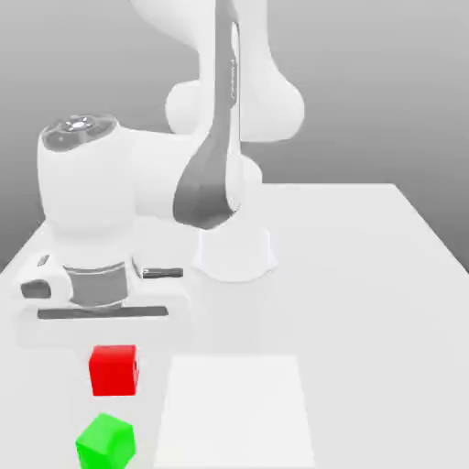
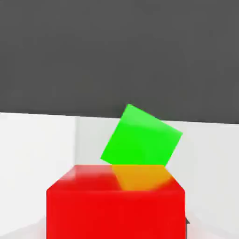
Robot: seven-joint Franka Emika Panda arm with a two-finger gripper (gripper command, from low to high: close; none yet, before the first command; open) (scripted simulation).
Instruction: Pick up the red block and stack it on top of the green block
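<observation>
fingers point(image 1: 114, 369) found closed down on the red block point(image 1: 114, 371), which sits between them, below the pale hand point(image 1: 103, 321); the grip is narrow, set to the block's width. inspected from the exterior view's left to its right, as follows.

at the exterior view's left, the green block point(image 1: 105, 443) is on the near part of the surface point(image 1: 385, 366), turned so that a corner points toward the viewer. the red block is above it in that view and very slightly to the right, a gap showing between the two; they are not stacked. its front face is squared to the viewer, and its faces are plain and bright. how high it stands over the surface cannot be told.

right of both blocks, a flat white square panel point(image 1: 234, 409) is noted on the surface, apart from them. behind, the base point(image 1: 234, 255) of the arm point(image 1: 209, 174) stands near the middle, with the arm reaching over toward the exterior view's left and the hand hanging down.

in the hand view, the red block is close to the camera and overlaps part of the green block, which is turned at an angle to it. a yellow-orange patch is recorded on the red block's upper face, next to the green.
</observation>
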